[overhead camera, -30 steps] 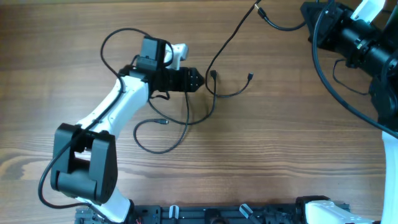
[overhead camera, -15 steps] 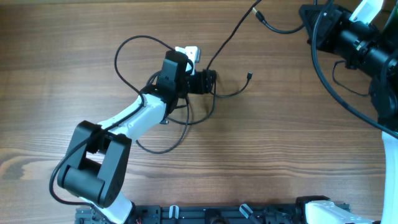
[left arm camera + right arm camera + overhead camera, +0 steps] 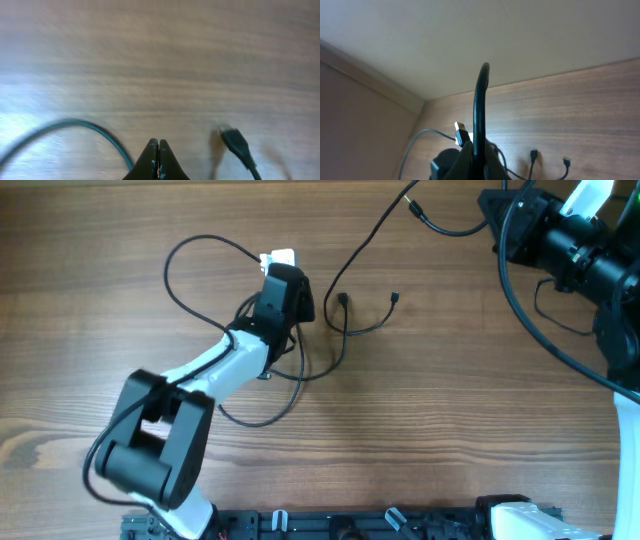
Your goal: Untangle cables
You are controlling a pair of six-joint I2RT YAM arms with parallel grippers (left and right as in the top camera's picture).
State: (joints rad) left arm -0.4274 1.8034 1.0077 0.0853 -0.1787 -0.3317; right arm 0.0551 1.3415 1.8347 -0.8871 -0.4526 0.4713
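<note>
Two grippers are at work, and only the left one has changed. A second ago the left gripper (image 3: 158,150) lay low with its fingers apart, pointing right at a plug (image 3: 343,300) on the tabletop. Half a second ago it covered that plug. Now the left arm (image 3: 215,370) has swung back toward the far side, and the fingers are pressed together with nothing between them. In its wrist view a plug (image 3: 235,142) lies on the tabletop (image 3: 480,410) just right of the fingertips, apart from them, and a blurred strand curves past on the left. The plug of the long cable that runs out of the top of the overhead view sits a touch further left than before. The right gripper (image 3: 478,152) stays up at the far right corner, clamped on one cable (image 3: 479,105) that arches up out of its fingers. The cables (image 3: 340,350) lie loose in the middle of the tabletop, crossing beside and beneath the left arm. Four plugs show from above. I cannot tell how many separate cables there are where they cross.
</note>
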